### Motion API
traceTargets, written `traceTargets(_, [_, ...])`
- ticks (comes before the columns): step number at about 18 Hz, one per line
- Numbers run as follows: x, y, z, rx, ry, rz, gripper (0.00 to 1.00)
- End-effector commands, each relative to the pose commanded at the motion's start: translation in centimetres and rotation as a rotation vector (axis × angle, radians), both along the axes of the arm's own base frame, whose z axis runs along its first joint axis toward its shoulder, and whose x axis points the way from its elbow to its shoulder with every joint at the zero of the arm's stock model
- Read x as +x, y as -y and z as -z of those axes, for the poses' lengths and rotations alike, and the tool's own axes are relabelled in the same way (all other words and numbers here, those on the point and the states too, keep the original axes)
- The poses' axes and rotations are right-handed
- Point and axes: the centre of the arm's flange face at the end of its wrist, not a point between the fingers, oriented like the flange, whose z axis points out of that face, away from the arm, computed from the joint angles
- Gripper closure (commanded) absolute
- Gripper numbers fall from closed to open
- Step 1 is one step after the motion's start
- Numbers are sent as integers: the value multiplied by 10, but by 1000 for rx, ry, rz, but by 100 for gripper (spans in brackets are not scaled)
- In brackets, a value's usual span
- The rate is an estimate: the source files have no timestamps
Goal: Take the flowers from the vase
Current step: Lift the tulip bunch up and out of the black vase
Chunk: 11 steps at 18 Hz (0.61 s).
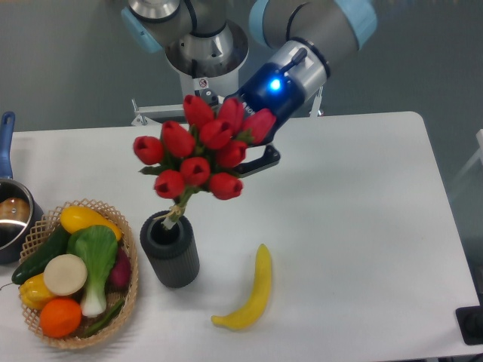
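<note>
**Tulips lifted, stem ends at vase mouth**

Claw (pixel 240 154): at the end of the arm, behind the flower heads and mostly hidden by them. One dark finger (pixel 264 160) shows to the right of the buds. It appears clamped on the flowers, though the contact itself is covered.

Flowers (pixel 202 147): a bunch of red tulip buds, raised above the desk and tilted, heads up and to the right. The tied stems slant down to the left; their lower end sits at the vase mouth, and whether the tips are inside or just over the rim cannot be told.

Vase (pixel 172 251): dark grey ribbed cylinder, upright on the desk (pixel 362 219), below and left of the buds.

Banana (pixel 251 292): yellow, lying on the desk to the right of the vase, apart from it.

Basket (pixel 127 294): wicker, just left of the vase, holding mixed vegetables and fruit.

Pot (pixel 10 215): steel, blue handle, at the left edge, partly cut off.
</note>
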Motion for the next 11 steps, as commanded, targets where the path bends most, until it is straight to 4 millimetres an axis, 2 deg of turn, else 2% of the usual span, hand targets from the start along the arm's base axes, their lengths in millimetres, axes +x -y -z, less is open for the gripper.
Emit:
traceTargets(3, [-18,11,-12,14,-27,-29,59])
traceTargets(5, [-23,11,-19,21,-42,-34,59])
traceTargets(11, [-39,25,-18,14,-49,-72,59])
